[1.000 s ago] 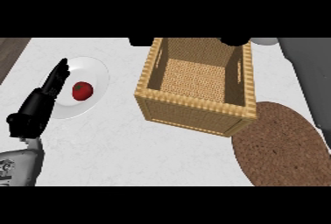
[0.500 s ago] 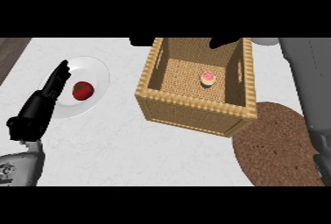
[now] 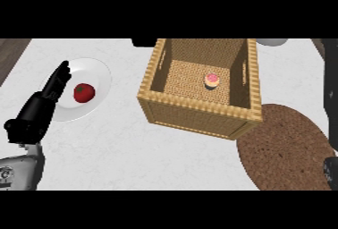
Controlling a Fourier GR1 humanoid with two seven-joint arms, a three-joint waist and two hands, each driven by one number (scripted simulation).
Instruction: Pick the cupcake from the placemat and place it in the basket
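The one cupcake (image 3: 213, 80) sits on the floor of the one basket (image 3: 198, 117), clear of the one bare placemat (image 3: 284, 152), so placement appears complete; one plate (image 3: 99, 74) bears one tomato (image 3: 84, 92) beside the left hand (image 3: 40, 112), fingers straight, while the right hand (image 3: 330, 100) shows only as a dark edge, fingers indiscernible.

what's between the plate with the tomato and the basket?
Nothing: in the head view, only bare white counter separates the plate from the basket. The cupcake sits inside the basket.
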